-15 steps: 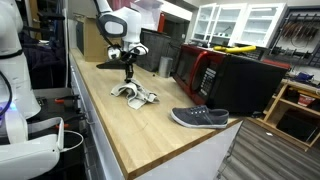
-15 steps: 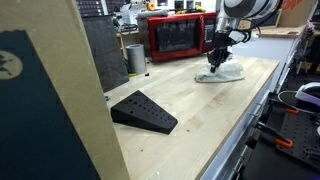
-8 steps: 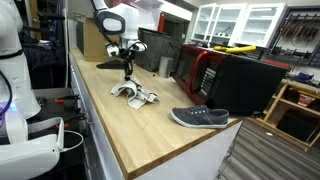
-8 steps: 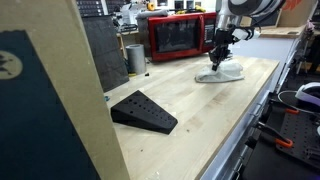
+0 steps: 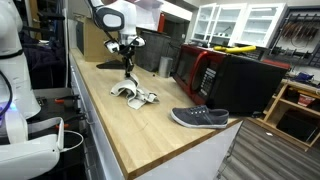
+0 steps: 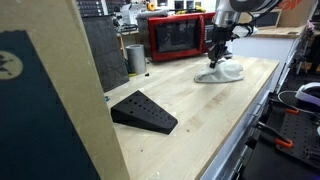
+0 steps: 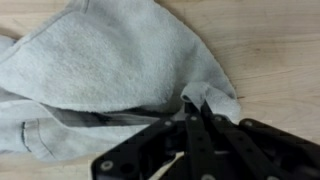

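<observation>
Gripper (image 7: 197, 103) is pinching fully shut, narrower than a second ago, seemingly on a fold of the grey cloth (image 7: 100, 60), which is lying crumpled on the bench (image 5: 150, 130) in front of the red microwave (image 6: 175, 37); a grasp is taking hold.

I see the grey cloth (image 7: 110, 60) lying crumpled in a heap on the wooden counter (image 5: 130, 135). It is soft, fleecy fabric with a darker seam. One fold at its edge is pinched.
</observation>
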Controlling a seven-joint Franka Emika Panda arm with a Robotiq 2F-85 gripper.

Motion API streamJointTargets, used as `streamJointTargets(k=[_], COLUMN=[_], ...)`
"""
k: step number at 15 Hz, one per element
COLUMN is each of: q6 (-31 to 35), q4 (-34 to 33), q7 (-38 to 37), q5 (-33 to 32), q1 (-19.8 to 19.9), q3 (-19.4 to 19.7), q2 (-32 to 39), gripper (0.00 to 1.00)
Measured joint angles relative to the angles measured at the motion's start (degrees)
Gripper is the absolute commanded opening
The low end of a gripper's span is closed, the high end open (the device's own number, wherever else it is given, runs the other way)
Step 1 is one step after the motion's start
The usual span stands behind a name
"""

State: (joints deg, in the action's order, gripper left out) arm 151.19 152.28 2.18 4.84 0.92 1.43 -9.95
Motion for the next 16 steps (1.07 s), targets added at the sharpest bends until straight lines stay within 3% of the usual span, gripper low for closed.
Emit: streamJointTargets(k=[10,16], q6=[1.5,1.33], q4=[-1.55,-4.84], q7=[-1.48,-1.75], q5=[-4.99,-13.52], q1=[0.02,0.13], q3=[-1.2,-2.58], q2=[-1.65,-0.01], gripper=[0.01,0.01])
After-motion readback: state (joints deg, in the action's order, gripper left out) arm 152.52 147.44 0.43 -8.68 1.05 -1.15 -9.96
